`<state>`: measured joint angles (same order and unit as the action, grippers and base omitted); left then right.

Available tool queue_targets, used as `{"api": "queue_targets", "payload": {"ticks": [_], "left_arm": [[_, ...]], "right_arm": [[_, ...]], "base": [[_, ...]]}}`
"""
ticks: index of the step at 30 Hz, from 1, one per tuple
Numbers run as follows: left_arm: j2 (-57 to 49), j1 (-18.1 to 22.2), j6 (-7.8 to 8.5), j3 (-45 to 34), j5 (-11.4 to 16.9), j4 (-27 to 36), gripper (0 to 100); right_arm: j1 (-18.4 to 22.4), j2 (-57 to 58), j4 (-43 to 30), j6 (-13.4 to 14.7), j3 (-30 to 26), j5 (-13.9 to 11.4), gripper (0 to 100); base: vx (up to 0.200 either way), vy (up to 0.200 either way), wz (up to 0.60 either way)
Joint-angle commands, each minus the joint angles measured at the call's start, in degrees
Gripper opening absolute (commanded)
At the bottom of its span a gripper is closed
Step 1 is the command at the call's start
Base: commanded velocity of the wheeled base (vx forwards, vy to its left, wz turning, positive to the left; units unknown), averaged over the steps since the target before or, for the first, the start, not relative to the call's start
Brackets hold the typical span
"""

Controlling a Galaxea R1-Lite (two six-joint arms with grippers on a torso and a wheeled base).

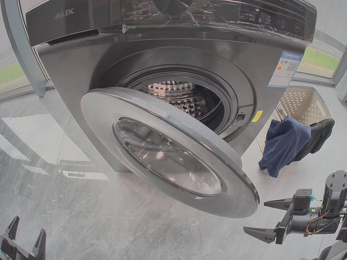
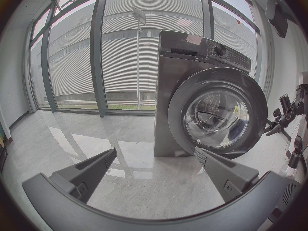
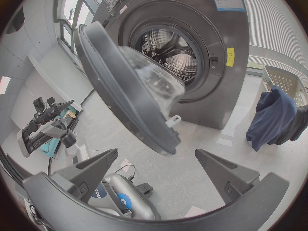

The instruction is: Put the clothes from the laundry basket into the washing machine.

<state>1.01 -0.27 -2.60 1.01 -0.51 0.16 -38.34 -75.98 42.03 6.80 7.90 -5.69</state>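
The grey tiled floor [image 1: 72, 199] spreads around me, with tall windows [image 2: 122, 55] behind the washing machine [image 1: 72, 65]. The machine's round door [image 1: 231, 185] is swung partly open on its left-hand hinge and juts out toward me. Its glass bowl [image 1: 166, 156] sits in front of the lower left of the opening, so from my head the way into the drum [image 1: 184, 98] is only free on the right side. Clear film wraps the control panel [image 1: 231, 8], a label [image 1: 287, 69] sticks at the front's upper right, and a small yellow sticker [image 1: 257, 116] sits by the door latch.

My left pincer [image 1: 29, 224] hangs low on my left with its fingers spread and nothing between them. My right pincer [image 1: 255, 216] is low on my right, just beside the door's outer edge, also spread wide and holding nothing.

The laundry basket [image 1: 311, 103] is pale beige with perforated walls and stands on the floor close against the machine's right side. A dark blue garment [image 1: 283, 145] drapes over its near rim and hangs down the outside in soft folds. A black garment [image 1: 321, 132] lies over the rim beside it, touching it. Both are well apart from my right pincer.
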Motion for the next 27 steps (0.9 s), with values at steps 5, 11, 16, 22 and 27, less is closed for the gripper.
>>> {"api": "queue_targets", "payload": {"ticks": [5,11,16,22,27], "left_arm": [[-0.57,0.0,-0.04,-0.84,-0.02,0.02,100],[-0.57,0.0,-0.04,-0.84,-0.02,0.02,100],[-0.57,0.0,-0.04,-0.84,-0.02,0.02,100],[-0.57,0.0,-0.04,-0.84,-0.02,0.02,100],[-0.57,0.0,-0.04,-0.84,-0.02,0.02,100]], "right_arm": [[9.51,-0.39,-0.37,-1.18,-3.42,0.16,100],[13.99,-2.68,-0.55,-1.79,0.54,0.33,100],[14.08,-5.67,-0.55,-1.79,5.11,0.6,100],[12.15,-9.62,0.15,-1.79,6.87,1.91,100],[9.95,-8.83,0.07,-1.62,5.81,1.83,100]], "base": [[0.0,0.0,0.0],[0.0,0.0,0.0],[0.0,0.0,0.0],[0.0,0.0,0.0],[0.0,0.0,0.0]]}}
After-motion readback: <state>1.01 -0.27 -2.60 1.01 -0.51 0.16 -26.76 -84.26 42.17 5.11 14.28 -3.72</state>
